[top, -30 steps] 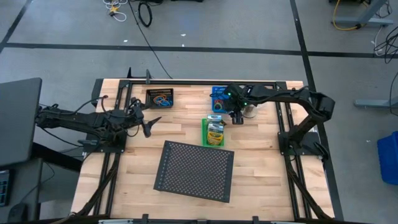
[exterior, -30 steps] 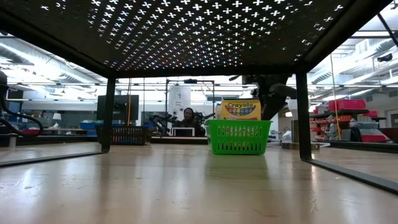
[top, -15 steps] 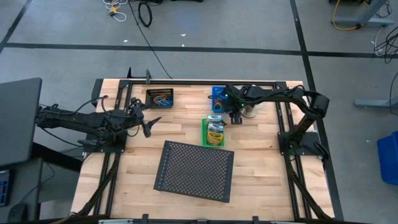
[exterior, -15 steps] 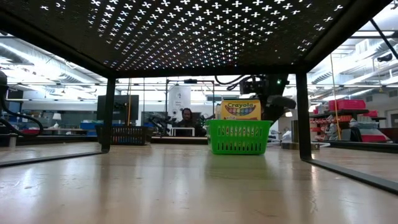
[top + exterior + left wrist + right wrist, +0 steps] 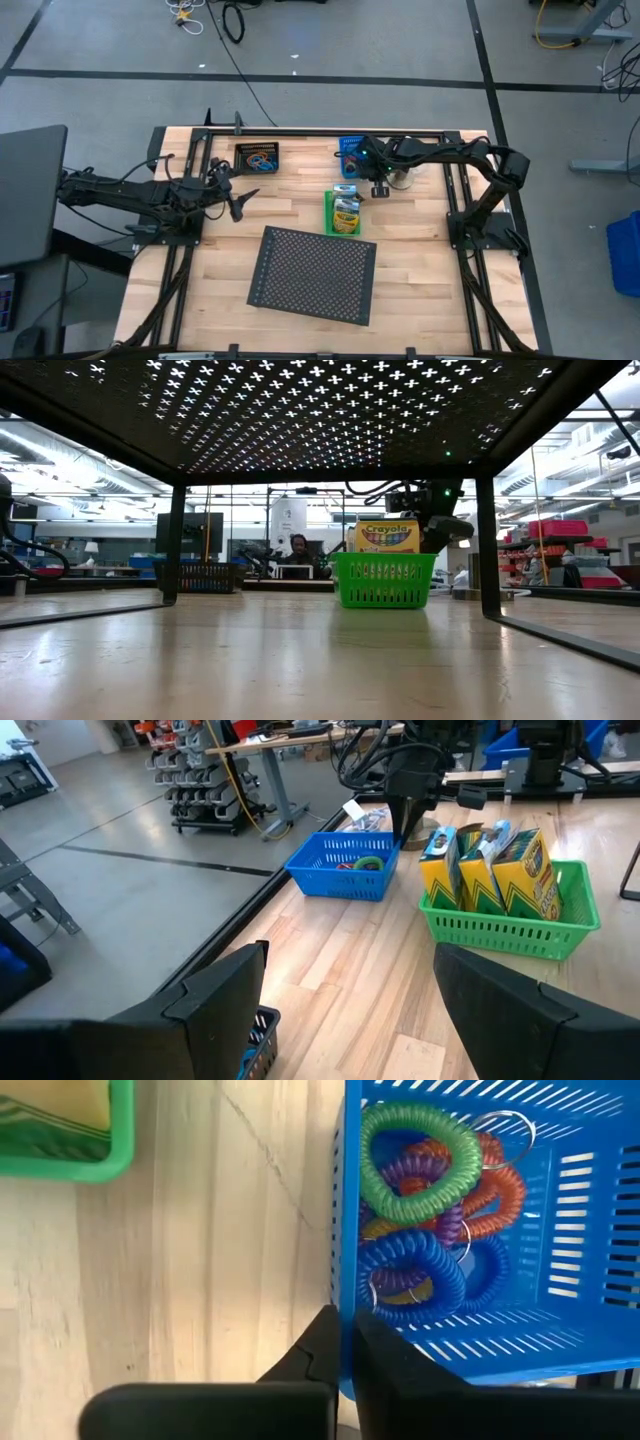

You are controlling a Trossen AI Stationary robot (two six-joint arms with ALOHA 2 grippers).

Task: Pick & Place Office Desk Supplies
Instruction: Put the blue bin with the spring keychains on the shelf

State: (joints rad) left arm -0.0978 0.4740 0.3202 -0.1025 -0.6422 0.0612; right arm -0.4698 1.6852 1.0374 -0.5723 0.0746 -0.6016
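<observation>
High view: the right gripper [image 5: 377, 187] sits at the blue bin [image 5: 351, 157], which lies beside the green bin [image 5: 344, 211] at the far side of the worktop [image 5: 420, 280]. The left gripper [image 5: 243, 199] waits near the black bin [image 5: 257, 157], well apart from the blue bin.

Low view: the green bin [image 5: 384, 580] holds a yellow crayon box [image 5: 386, 536]; the right arm descends just behind it.

Left wrist view: the left fingers [image 5: 225, 990] are spread, holding nothing; blue bin [image 5: 345, 866] and green bin [image 5: 510, 914] stand side by side.

Right wrist view: the right fingers [image 5: 395, 1370] are clenched on the blue bin's wall [image 5: 338, 1210]; coloured coil loops [image 5: 428, 1225] lie inside it.
</observation>
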